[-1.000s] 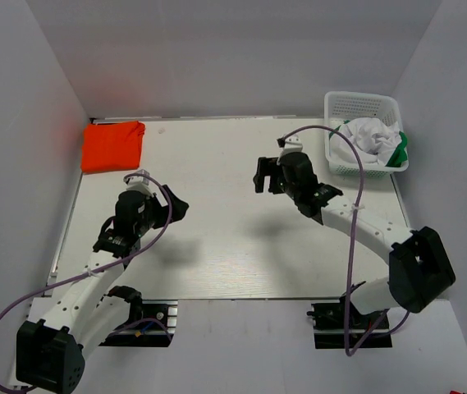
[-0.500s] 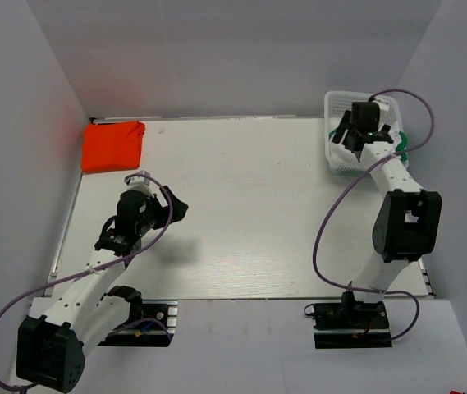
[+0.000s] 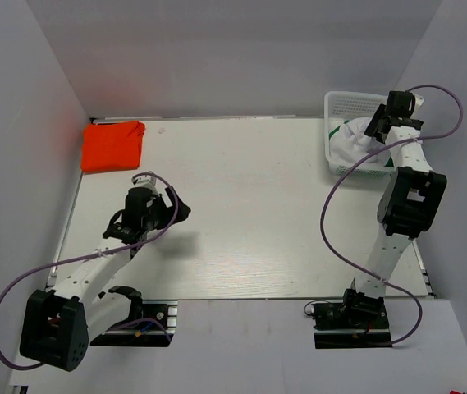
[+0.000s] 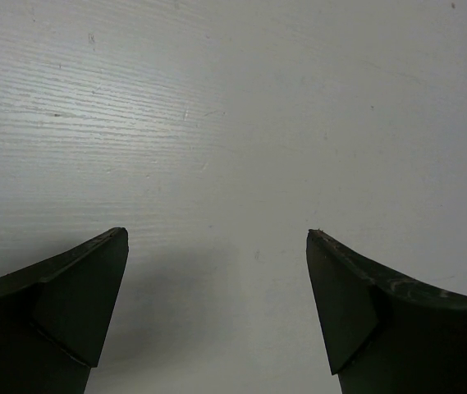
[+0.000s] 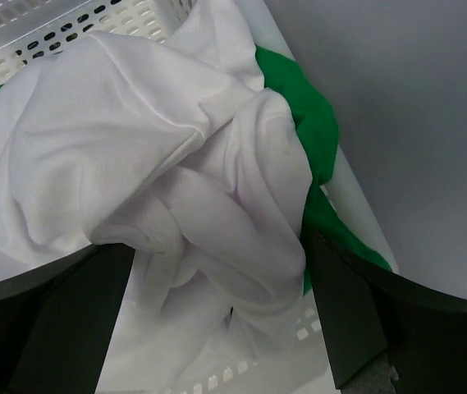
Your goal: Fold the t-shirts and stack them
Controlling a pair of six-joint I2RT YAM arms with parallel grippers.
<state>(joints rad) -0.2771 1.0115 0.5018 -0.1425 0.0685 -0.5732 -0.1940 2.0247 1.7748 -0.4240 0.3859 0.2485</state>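
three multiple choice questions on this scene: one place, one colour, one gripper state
1. Where does the folded orange-red t-shirt lie?
A. at the near edge
B. at the far left corner of the table
C. hanging in the air

2. What colour shows beneath the white cloth in the white mesh basket?
A. blue
B. yellow
C. green

3. How do the right gripper jaws stand?
A. open above the cloth
B. shut on the white cloth
C. shut on nothing

Answers: B, it sits folded in that corner; C, the green t-shirt peeks out on the cloth's right; A, both fingers stand wide apart in the wrist view.
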